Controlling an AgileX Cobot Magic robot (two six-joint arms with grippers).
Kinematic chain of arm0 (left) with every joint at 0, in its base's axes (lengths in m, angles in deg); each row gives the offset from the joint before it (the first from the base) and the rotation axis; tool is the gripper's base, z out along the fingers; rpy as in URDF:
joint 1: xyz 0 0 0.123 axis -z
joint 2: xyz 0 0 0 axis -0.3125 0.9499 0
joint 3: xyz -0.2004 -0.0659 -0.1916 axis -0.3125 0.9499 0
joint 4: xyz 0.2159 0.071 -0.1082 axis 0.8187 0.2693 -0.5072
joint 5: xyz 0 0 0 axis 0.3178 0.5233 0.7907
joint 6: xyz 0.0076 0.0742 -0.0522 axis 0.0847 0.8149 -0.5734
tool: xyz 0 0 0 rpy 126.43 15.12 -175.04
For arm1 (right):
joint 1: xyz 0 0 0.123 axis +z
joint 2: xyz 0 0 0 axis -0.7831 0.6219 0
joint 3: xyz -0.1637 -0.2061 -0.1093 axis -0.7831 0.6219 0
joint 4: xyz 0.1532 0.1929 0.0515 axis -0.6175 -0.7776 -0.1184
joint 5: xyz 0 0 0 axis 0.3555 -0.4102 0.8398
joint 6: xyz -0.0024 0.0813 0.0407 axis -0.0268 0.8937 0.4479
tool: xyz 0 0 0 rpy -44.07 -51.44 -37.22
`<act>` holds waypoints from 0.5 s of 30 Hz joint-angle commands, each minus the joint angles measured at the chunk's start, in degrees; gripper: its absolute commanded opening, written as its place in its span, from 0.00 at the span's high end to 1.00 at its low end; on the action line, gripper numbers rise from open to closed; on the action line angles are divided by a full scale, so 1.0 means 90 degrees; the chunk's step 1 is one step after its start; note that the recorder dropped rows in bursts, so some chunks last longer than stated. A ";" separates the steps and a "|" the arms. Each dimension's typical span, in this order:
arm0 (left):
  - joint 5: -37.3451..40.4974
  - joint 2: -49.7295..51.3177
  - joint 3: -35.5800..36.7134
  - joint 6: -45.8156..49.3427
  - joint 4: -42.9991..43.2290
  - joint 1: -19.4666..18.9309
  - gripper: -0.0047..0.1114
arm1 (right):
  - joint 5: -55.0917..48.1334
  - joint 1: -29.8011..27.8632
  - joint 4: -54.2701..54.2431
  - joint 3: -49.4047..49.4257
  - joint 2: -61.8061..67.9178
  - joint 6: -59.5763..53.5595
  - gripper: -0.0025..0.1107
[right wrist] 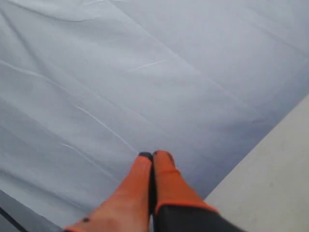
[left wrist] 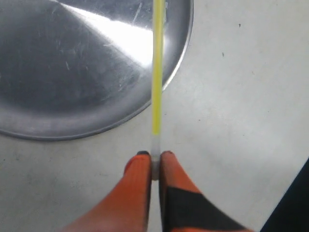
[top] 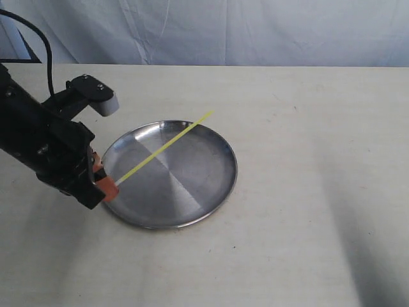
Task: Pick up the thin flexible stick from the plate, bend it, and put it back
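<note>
The thin flexible stick is a straight neon yellow-green rod slanting across and above the plate. My left gripper is shut on its whitish end, just off the plate's left rim. In the left wrist view the stick runs straight out from the left gripper, whose orange fingers pinch the translucent tip, over the round steel plate. My right gripper is shut on nothing and faces a grey cloth backdrop; it does not show in the exterior view.
The plate lies on a cream table. A grey cloth backdrop hangs behind the table's far edge. The left arm's black body and its cable stand at the left side.
</note>
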 commanded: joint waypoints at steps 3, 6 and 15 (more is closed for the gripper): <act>0.0052 -0.0052 0.0008 0.0573 -0.0755 0.0019 0.96 | -0.0675 0.0116 -0.0611 0.0008 0.0073 0.1326 0.99; 0.0163 -0.0052 0.0008 0.0915 -0.1188 0.0019 0.96 | -0.1027 0.0248 -0.0433 -0.0257 0.0084 0.1195 0.99; 0.0247 -0.0052 0.0008 0.1145 -0.1471 0.0019 0.96 | -0.1823 0.0709 0.1576 -0.2206 0.1326 0.1067 0.98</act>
